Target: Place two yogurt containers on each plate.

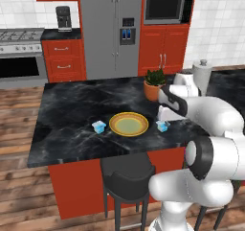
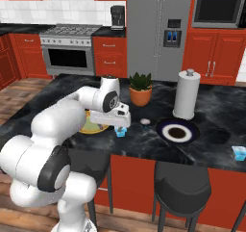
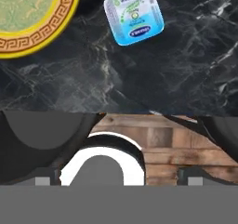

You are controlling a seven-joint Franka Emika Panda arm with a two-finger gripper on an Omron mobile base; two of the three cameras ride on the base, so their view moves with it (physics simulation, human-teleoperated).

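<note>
The yellow-orange plate (image 1: 128,124) with a pale green centre lies near the island's front edge, with nothing on it. One light-blue yogurt container (image 1: 99,126) stands just left of it, another (image 1: 163,125) just right of it. My gripper (image 1: 164,115) hangs open short of the right one, nearer the counter's front edge, without touching it. In the hand view that cup (image 3: 134,15) lies near the top, beside the plate's rim (image 3: 46,39), and the gripper (image 3: 118,179) is wide open. The navy-rimmed plate (image 2: 177,132) is bare, and a further yogurt container (image 2: 239,152) stands at the counter's far right.
A terracotta plant pot (image 2: 141,95) and a paper towel roll (image 2: 186,95) stand behind the plates. A small pale round thing (image 2: 145,122) lies between the gripper and the navy plate. Dark stools (image 1: 127,175) stand under the island's front edge.
</note>
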